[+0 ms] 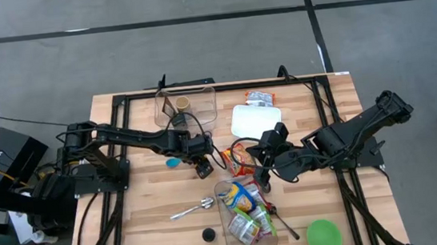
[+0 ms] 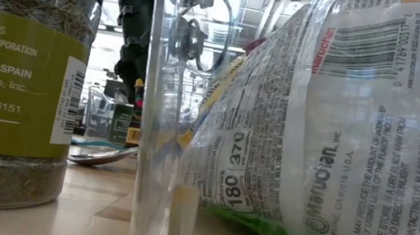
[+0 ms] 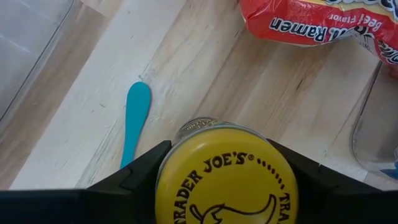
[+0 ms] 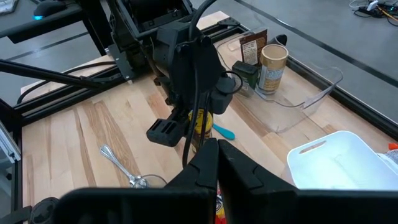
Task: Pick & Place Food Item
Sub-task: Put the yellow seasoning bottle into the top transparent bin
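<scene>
Left gripper: your fingers sit either side of the yellow-lidded jar, pinching it.
Jar: upright on the wooden table, mid-table, beside the teal spatula and near the ramen packet.
Right gripper: pressed together, holding nothing, hovering near the jar.

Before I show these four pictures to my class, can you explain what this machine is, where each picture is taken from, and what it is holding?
Two dark robot arms work at a wooden table. One picture looks down from above, one looks level across the tabletop, and one comes from each arm's wrist. The left gripper has its fingers on either side of a yellow-lidded jar. The right gripper is shut and holds nothing. Nearby lie a red ramen packet, a teal spatula, a metal spoon, a white tray and a clear bin of food packets.
</scene>
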Motion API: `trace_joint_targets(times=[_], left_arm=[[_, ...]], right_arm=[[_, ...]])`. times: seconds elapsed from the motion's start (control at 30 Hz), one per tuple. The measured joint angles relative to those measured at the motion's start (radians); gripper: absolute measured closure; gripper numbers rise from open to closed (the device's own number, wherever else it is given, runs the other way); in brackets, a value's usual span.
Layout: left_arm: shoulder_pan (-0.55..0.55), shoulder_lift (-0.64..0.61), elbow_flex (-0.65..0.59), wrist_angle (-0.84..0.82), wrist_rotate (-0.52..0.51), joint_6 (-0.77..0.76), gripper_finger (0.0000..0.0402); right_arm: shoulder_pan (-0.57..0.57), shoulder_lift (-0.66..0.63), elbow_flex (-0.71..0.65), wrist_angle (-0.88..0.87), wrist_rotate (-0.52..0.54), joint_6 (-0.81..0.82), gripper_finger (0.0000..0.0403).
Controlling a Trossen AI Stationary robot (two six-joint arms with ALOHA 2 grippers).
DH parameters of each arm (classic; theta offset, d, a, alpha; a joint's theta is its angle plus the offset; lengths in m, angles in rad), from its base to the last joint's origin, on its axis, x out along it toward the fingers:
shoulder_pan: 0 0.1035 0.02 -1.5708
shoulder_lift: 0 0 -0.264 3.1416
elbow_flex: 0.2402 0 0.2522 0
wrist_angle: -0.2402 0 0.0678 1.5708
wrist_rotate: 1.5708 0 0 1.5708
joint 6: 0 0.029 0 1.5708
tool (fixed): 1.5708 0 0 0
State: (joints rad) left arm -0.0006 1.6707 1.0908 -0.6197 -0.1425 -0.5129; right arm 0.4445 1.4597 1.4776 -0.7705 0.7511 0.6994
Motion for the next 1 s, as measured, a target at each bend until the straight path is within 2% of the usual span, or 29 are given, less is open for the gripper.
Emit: trace_joint_targets(times=[0.53, 0.83, 1.0], left_arm=[[0.000, -0.017, 0.005, -0.005, 0.020, -0.006, 0.0180], [-0.001, -0.208, 0.007, 0.004, 0.008, -0.023, 0.0183], [0.002, -0.355, 0.007, 0.009, -0.083, -0.025, 0.0176]], right_arm=[[0.000, 0.000, 0.000, 0.000, 0.001, 0.000, 0.0401], [0.000, 0.000, -0.001, -0.003, 0.001, 0.000, 0.0401], [0.000, 0.000, -0.001, -0.002, 0.001, 0.000, 0.0401]])
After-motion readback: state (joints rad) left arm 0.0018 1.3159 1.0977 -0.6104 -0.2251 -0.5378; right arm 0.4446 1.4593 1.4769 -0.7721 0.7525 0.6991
